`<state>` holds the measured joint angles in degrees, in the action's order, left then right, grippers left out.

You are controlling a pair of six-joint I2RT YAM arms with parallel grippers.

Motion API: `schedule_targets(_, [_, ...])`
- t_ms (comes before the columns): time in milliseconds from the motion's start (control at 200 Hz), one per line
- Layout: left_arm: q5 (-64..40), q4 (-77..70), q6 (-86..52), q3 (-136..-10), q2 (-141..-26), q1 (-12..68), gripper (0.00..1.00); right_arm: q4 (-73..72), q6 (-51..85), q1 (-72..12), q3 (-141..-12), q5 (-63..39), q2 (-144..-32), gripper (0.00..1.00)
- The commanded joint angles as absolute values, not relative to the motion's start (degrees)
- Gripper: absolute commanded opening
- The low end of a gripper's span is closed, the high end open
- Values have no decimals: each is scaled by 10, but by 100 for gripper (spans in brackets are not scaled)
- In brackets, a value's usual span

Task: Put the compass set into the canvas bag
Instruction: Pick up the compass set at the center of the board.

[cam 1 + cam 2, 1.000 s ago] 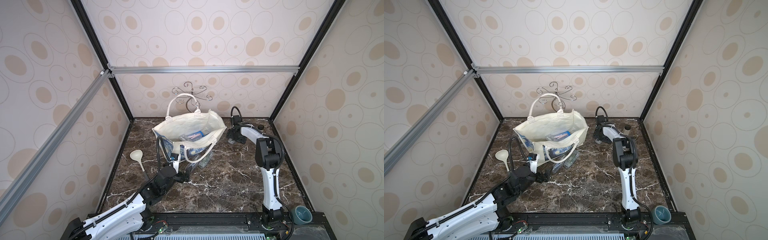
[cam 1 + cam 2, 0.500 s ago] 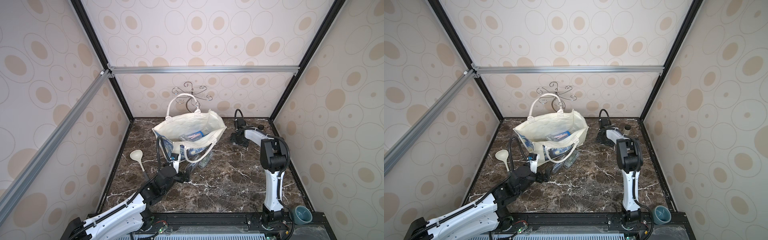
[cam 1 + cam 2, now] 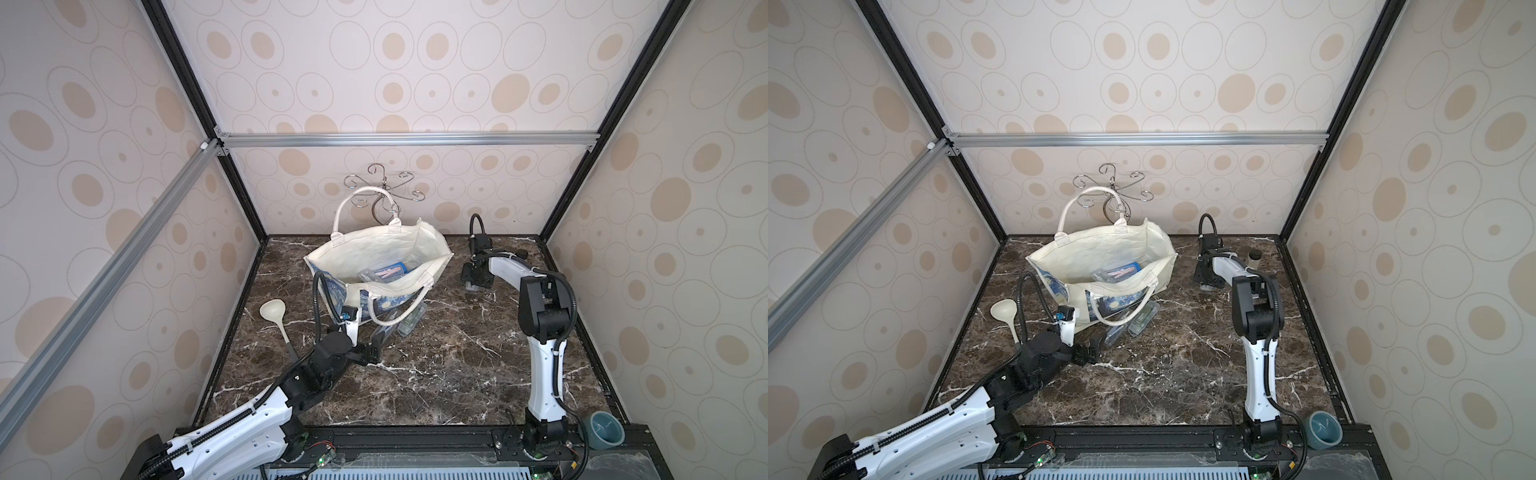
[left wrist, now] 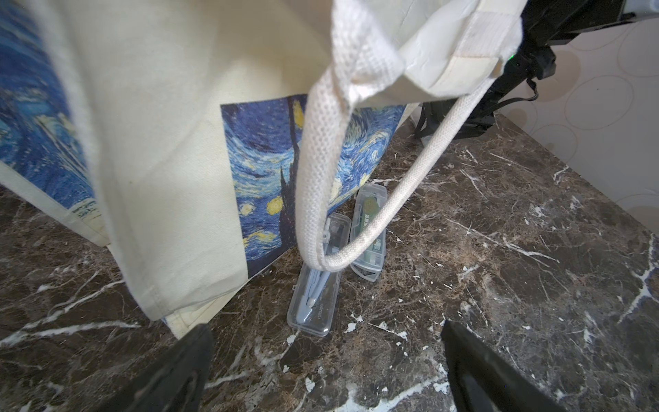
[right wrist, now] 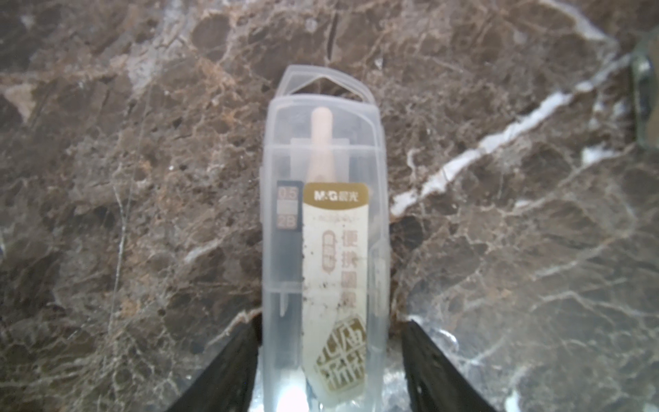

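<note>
The canvas bag (image 3: 374, 255) (image 3: 1100, 253) stands open at the back middle, its starry print (image 4: 271, 171) facing the front. Two compass set cases (image 3: 386, 272) lie inside it. Two more clear cases, one grey-blue (image 4: 313, 296) and one green-labelled (image 4: 369, 242), lie on the marble before the bag, under its hanging handle (image 4: 374, 228). My left gripper (image 3: 374, 349) (image 4: 326, 331) is open and empty just short of them. My right gripper (image 3: 476, 286) (image 5: 331, 321) straddles another compass set case (image 5: 321, 214) on the table right of the bag; one finger touches it, the other stands slightly off.
A cream ladle (image 3: 272, 311) lies at the left. A metal hook stand (image 3: 384, 187) rises behind the bag. A small jar (image 3: 1253, 257) sits in the back right corner, and a teal bowl (image 3: 607, 430) on the front rail.
My right gripper has barely moved at the case, and its jaws have narrowed around it. The left arm and the bag have not moved.
</note>
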<state>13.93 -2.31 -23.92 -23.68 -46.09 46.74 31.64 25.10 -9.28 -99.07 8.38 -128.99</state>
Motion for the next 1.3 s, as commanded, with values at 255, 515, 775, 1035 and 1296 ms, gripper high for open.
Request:
schedule_targets(255, [142, -32, -234, -244, -459, 471, 100, 315, 265, -91, -970, 77, -1299, 48])
schedule_targets(515, [149, -33, -239, -237, -452, 470, 100, 303, 257, -90, -943, 76, -1269, 48])
schedule_targets(775, [159, -28, -242, -229, -437, 471, 100, 259, 251, -91, -882, 44, -1198, 48])
schedule_targets(1035, [162, -28, -245, -222, -425, 471, 100, 209, 236, -91, -811, 13, -1101, 48])
schedule_targets(1296, [160, -42, -243, -216, -425, 471, 100, 190, 209, -91, -778, -24, -1001, 49])
